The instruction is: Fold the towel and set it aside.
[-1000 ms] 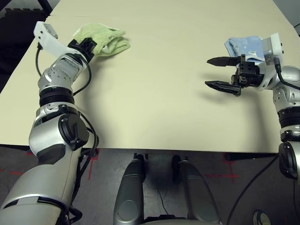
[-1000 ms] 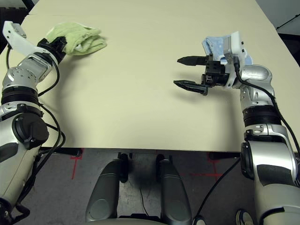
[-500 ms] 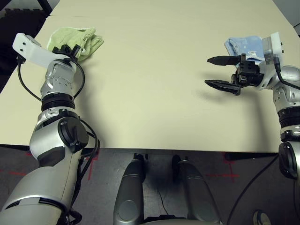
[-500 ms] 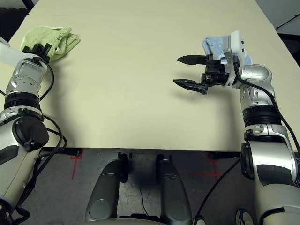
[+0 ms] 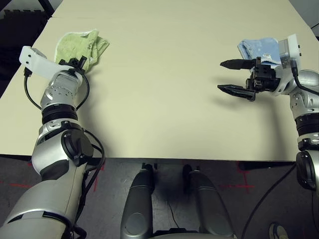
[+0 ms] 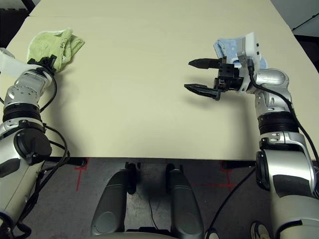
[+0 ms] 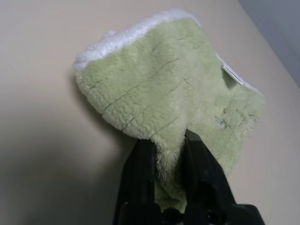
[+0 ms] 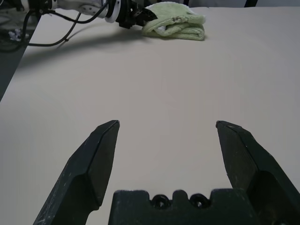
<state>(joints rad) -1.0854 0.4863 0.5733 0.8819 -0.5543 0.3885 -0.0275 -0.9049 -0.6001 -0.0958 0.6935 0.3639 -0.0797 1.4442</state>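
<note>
1. Lying straight ahead of the left gripper (image 7: pixel 166 147), the green towel (image 5: pixel 79 45) sat bunched in a rough fold at the far left corner of the table (image 5: pixel 164 94), with a fold of it between the two black fingers.
2. The left fingers (image 7: pixel 138 168) stood a little apart with cloth between them; whether they were pinching that cloth or letting it go could not be told.
3. The towel's long side ran away from the left hand toward the far edge of the table, its white stitched edging (image 7: pixel 136 30) on the side farthest from the fingers and a small white label (image 7: pixel 232 74) off to one side.
4. The left arm was plainly the nearer one; the right gripper (image 5: pixel 238 77) hung well apart, across the table, pointing toward the left arm with its fingers spread wide and nothing between them.
5. Just behind the right gripper lay a smaller light blue towel (image 5: pixel 256 48), folded, well away from the green one.
6. Bare tabletop lay between the two hands, so nothing stood in the way of a pull-back by the left arm.
7. Judging by the towel's place off to the side, the setting aside looked nearly done, with only the letting go and withdrawal left.
</note>
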